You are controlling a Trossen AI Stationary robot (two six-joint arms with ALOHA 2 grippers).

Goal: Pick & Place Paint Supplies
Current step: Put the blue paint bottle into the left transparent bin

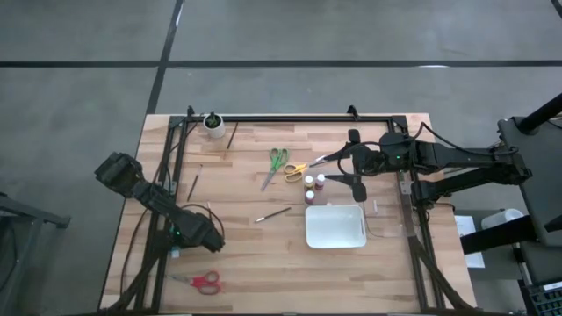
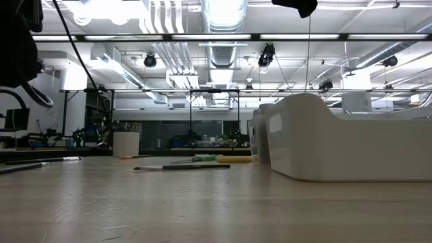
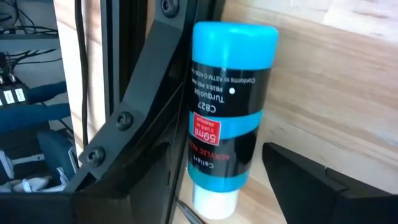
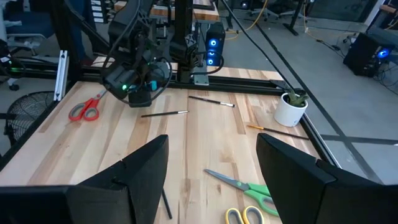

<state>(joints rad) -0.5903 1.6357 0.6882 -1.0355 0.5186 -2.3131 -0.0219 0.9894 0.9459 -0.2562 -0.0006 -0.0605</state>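
A turquoise paint bottle point(image 3: 230, 112) with a white cap lies on its side on the wooden table, close beside the black frame rail point(image 3: 143, 112) at the table's left edge. My left gripper point(image 3: 221, 202) is low over it and open, with one finger on either side of the cap end. My right gripper point(image 1: 344, 168) hangs open above the table's right half, near three small paint bottles point(image 1: 314, 188) that stand beside the white tray point(image 1: 335, 226). Green scissors point(image 1: 277, 162), yellow scissors point(image 1: 296, 169) and a thin brush point(image 1: 272, 213) lie mid-table. Red scissors point(image 1: 204, 281) lie near the front left.
A white cup point(image 1: 213, 124) stands at the far left corner. Another brush point(image 1: 195, 183) lies left of centre. A black frame point(image 1: 290, 117) runs along the far and side edges. Bare wood lies between the left arm and the tray.
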